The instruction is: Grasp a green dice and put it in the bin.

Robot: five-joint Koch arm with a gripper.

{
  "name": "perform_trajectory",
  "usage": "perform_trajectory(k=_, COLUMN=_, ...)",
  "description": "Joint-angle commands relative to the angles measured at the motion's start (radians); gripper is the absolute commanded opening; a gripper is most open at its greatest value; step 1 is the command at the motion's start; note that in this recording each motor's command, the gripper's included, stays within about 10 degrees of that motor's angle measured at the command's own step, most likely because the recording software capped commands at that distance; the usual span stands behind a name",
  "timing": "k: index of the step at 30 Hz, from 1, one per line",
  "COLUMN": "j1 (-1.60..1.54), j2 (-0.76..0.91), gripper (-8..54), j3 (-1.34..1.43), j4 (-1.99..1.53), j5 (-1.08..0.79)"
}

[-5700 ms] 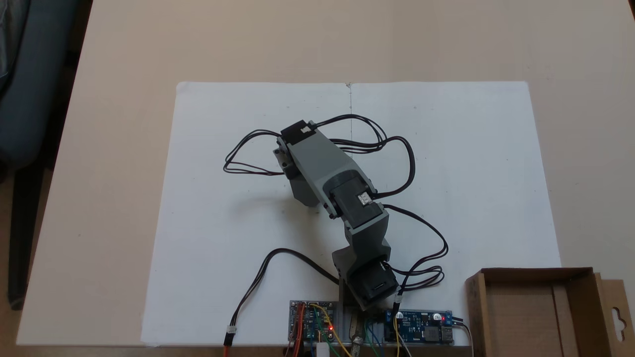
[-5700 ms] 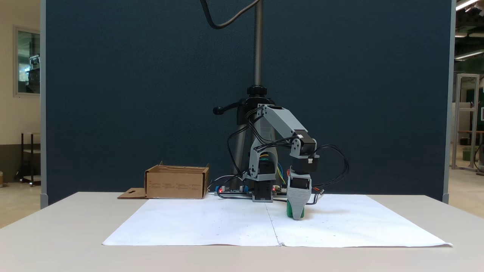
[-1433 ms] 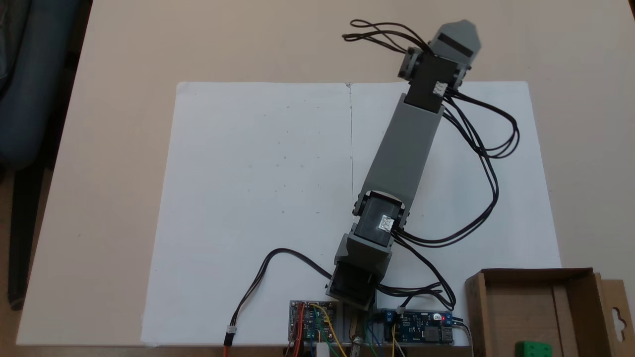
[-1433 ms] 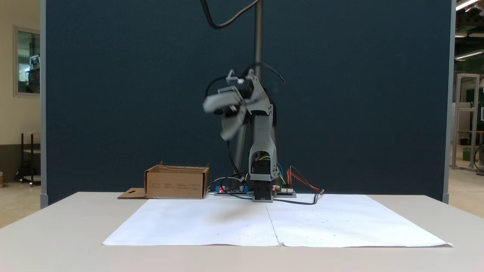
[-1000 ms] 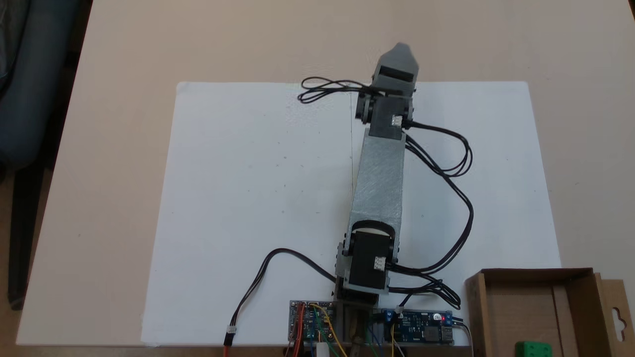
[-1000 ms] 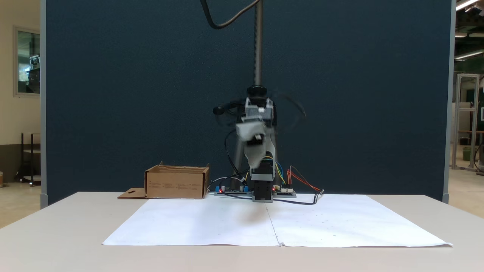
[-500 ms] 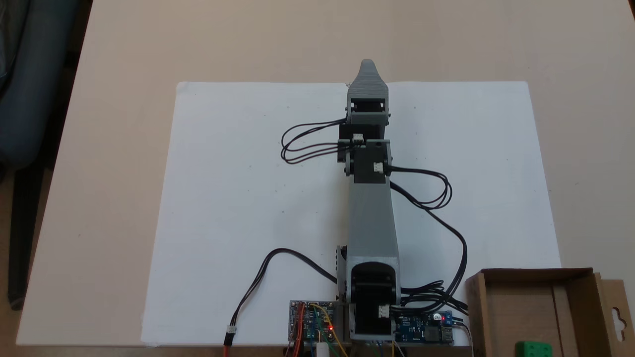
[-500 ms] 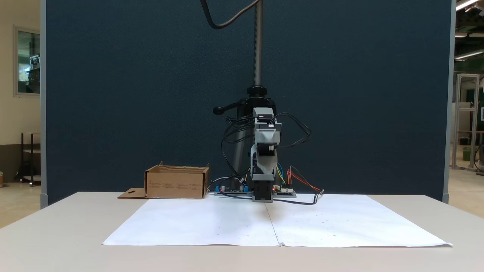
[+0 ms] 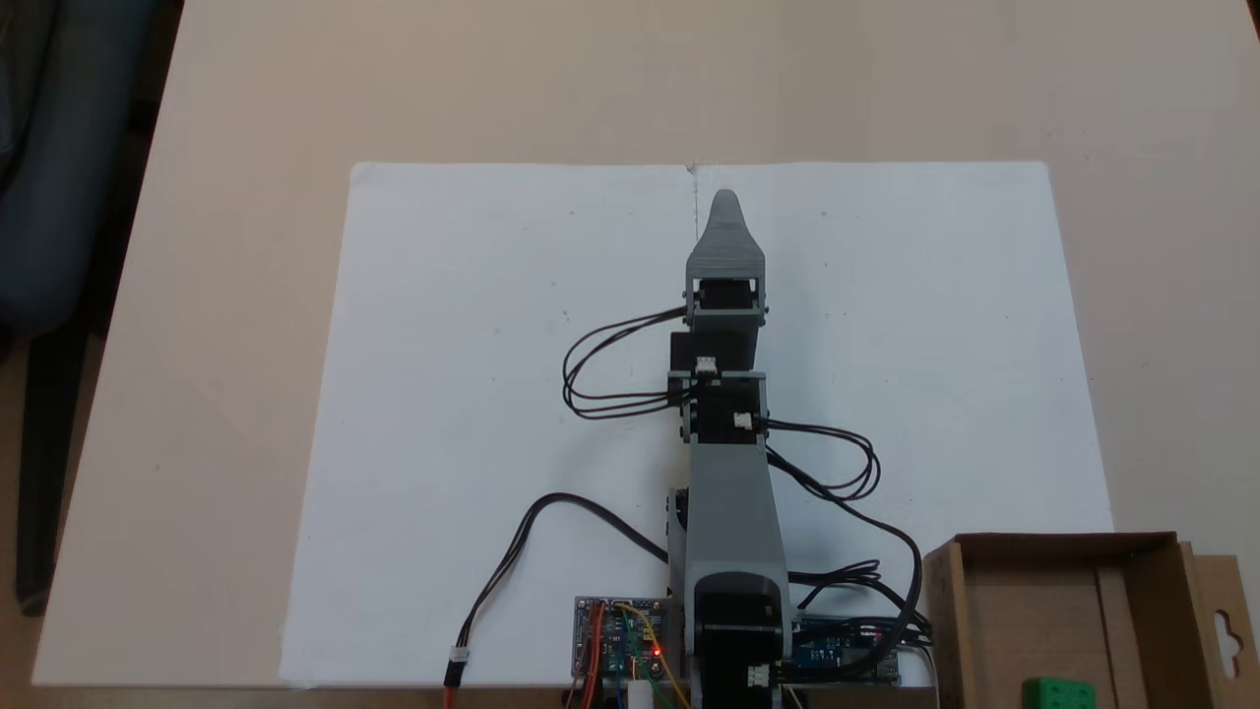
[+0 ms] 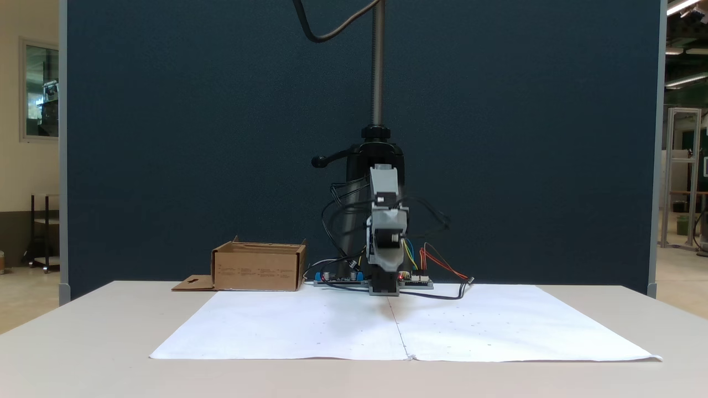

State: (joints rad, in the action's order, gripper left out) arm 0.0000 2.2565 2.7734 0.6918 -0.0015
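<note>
The green dice (image 9: 1058,693) lies inside the bin (image 9: 1063,541), a brown cardboard box at the bottom right of a fixed view, cut by the frame's lower edge. The same bin (image 10: 259,269) stands at the left in a fixed view, where its walls hide the inside. The grey arm stretches straight out over the middle of the white paper. My gripper (image 9: 725,209) points away from the base, far from the bin and holding nothing. From the front the gripper (image 10: 386,243) faces the camera, blurred. Its jaws lie one above the other.
A large white paper sheet (image 9: 472,374) covers the middle of the beige table (image 9: 246,118). Circuit boards (image 9: 618,638) and loose black cables (image 9: 610,374) sit by the arm's base. A dark partition (image 10: 193,138) and a camera pole (image 10: 378,61) stand behind the table.
The arm has swung from the bin side to the centre line and is folding back toward its base. The dice, gripped on the paper 5.7 s ago, lies in the bin.
</note>
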Motion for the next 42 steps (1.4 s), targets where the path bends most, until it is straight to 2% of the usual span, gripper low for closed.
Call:
perform_trajectory(k=1, j1=-0.009, j2=0.115, gripper=43.9, j3=0.020, j4=0.165, j5=-0.081)
perform_trajectory(k=16, j1=-0.003, j2=0.115, gripper=44.6, j3=0.341, j4=0.616, j5=-0.081)
perform_trajectory(k=26, j1=0.021, j2=0.110, gripper=45.0, j3=0.357, j4=0.943, j5=-0.086)
perform_trajectory(k=42, j1=0.043, j2=0.110, gripper=45.1, j3=0.357, j4=0.943, j5=-0.080)
